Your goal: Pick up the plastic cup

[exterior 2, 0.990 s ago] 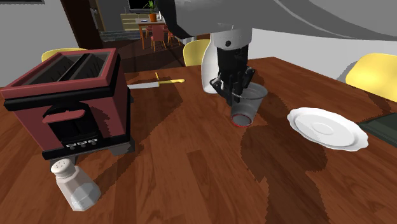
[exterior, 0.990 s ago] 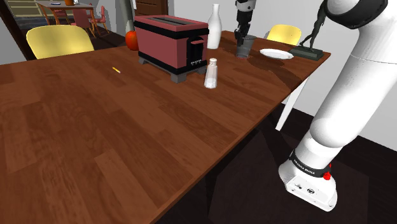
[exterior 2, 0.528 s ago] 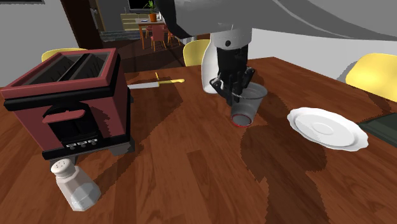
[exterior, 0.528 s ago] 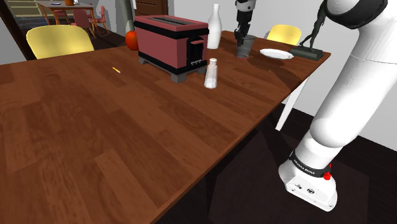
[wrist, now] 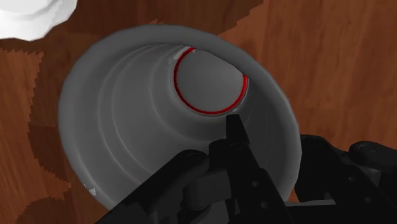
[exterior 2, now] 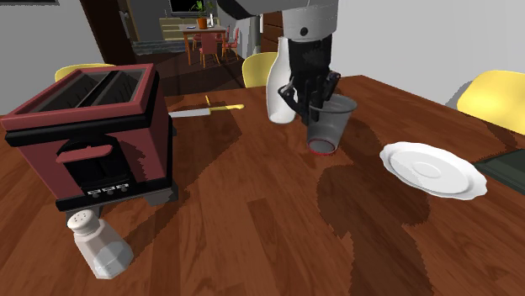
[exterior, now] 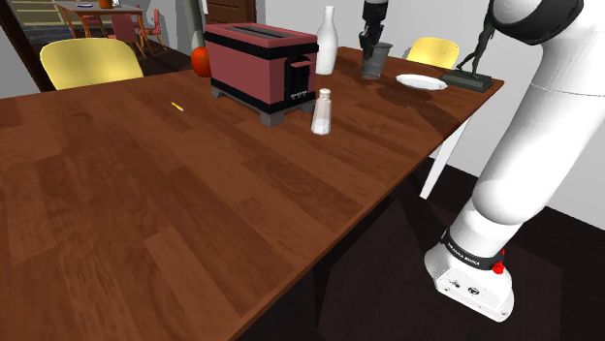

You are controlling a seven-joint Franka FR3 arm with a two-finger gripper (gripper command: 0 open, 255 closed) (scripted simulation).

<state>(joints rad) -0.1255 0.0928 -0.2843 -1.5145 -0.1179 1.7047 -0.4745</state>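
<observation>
Cup (exterior 2: 330, 124) now sits higher than a moment ago, raised a little off the brown wooden bench (exterior 2: 252, 219) between a white bottle (exterior 2: 280, 88) and a white plate (exterior 2: 431, 168). The black fingers (wrist: 236, 137) are closed on its rim, one inside the wall and one outside, so the grasp seems to have held and the lift is under way. It is grey, widening toward the mouth, ribbed inside, with a thin red ring around its base, and hangs slightly tilted.
</observation>
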